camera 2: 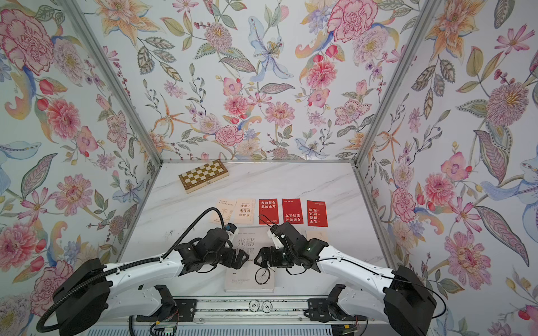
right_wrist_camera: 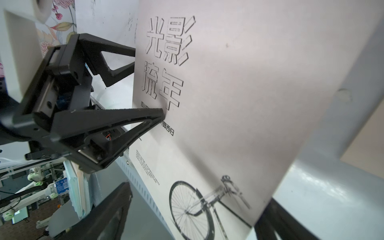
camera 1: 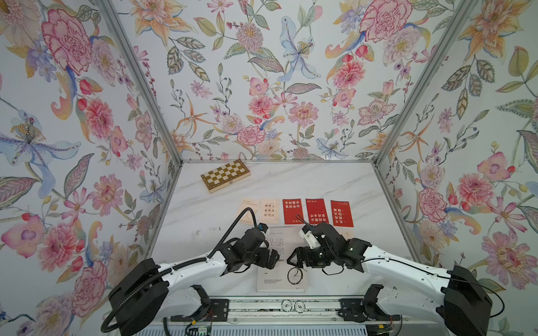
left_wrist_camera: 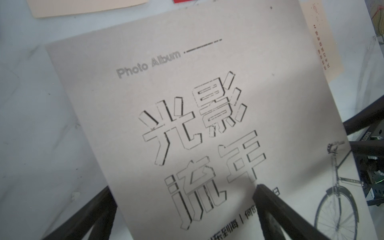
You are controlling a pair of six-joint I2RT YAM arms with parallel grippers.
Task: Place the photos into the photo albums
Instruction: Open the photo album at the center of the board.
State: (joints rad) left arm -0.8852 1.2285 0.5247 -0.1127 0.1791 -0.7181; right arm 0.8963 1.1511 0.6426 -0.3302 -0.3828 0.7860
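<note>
At the front middle of the desk (camera 1: 349,186), right under both arms, the photo album (camera 1: 276,280) lies shut with its cover up. Your coming move turns on how it lies. Its long axis runs straight away from you, with the far edge towards the row of photos (camera 1: 292,211), and the title reads upright from your side.

The left tool (camera 1: 272,259) stands spread wide across the album's left long edge. In the left wrist view one finger (left_wrist_camera: 276,209) rests tip-down on the cover just below the big characters, and the other sits off the edge, low beside it. It grips nothing. The right tool (camera 1: 292,260) hangs over the cover by the bicycle print, its jaws also apart and empty.

That puts your left arm at an edge, and I judge the cover must be opened before any card goes in. The views do not tell whether that left edge is the spine or the free side.

The photos lie flat just beyond the album's far edge, the cream cards (camera 1: 269,211) to the left and the red cards (camera 1: 316,211) to the right. One more cream card (camera 2: 316,235) lies beside the album's right edge, partly under the right arm. The red ones are nearer your right arm. The chessboard box (camera 1: 225,175) sits well back and apart from all this.
</note>
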